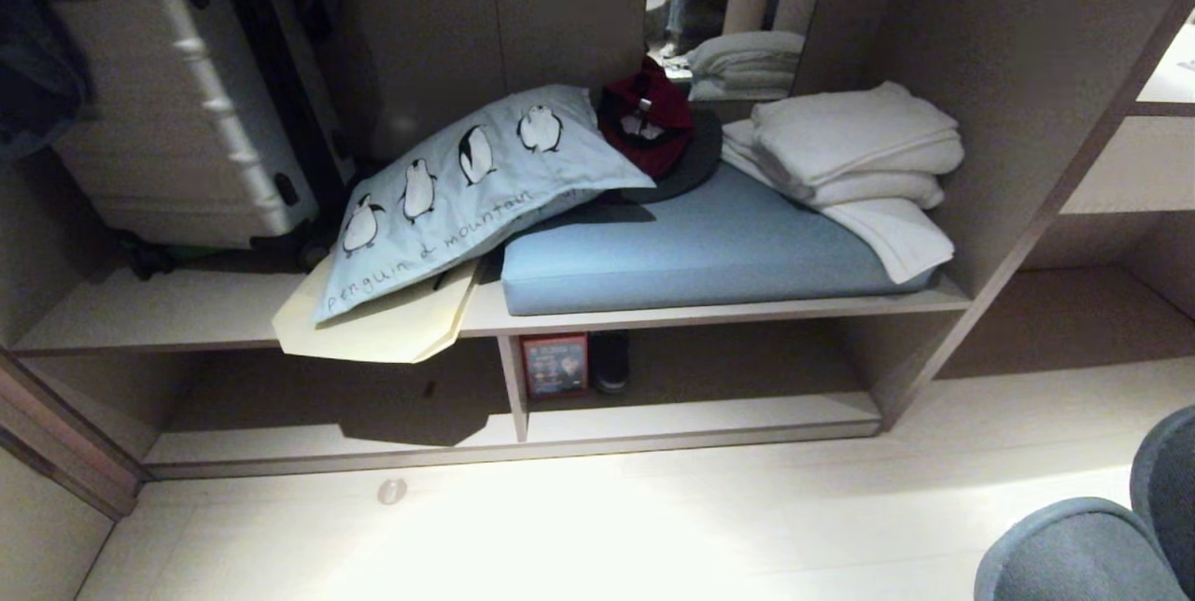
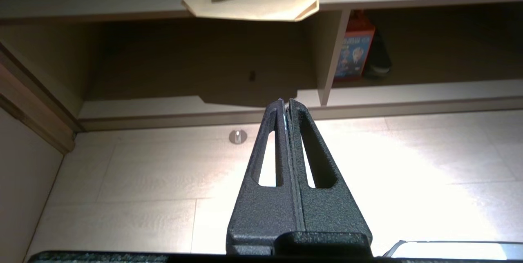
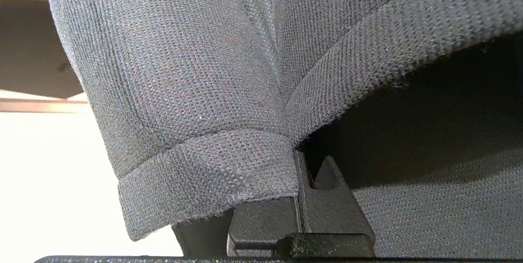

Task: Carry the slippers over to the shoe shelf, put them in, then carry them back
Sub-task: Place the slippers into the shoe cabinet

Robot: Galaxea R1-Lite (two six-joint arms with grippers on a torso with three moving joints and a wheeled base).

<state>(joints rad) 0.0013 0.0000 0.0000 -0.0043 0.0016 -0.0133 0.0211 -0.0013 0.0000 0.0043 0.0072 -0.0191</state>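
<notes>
Pale grey-brown board forms the shoe shelf (image 1: 691, 416), a low cubby at floor level with a short upright divider (image 1: 512, 384). Above it runs a board carrying a blue cushion (image 1: 691, 251), a penguin-print pillow (image 1: 457, 186), folded white towels (image 1: 845, 148) and a dark red cap (image 1: 646, 116). White suitcase (image 1: 168, 88) stands at upper left. Inside the cubby, just right of the divider: a red box (image 1: 555, 365) and a black shoe (image 1: 611, 361) beside it. Slippers (image 1: 1092, 526), charcoal fabric, are at the head view's lower right, above pale floor, well apart from the cubby. Right gripper (image 3: 298, 165): jaws clamped on the slippers' fabric edges, pair pinched together. Left gripper (image 2: 286, 105): jaws pressed together, nothing held, above the floor facing the cubby's left bay.
</notes>
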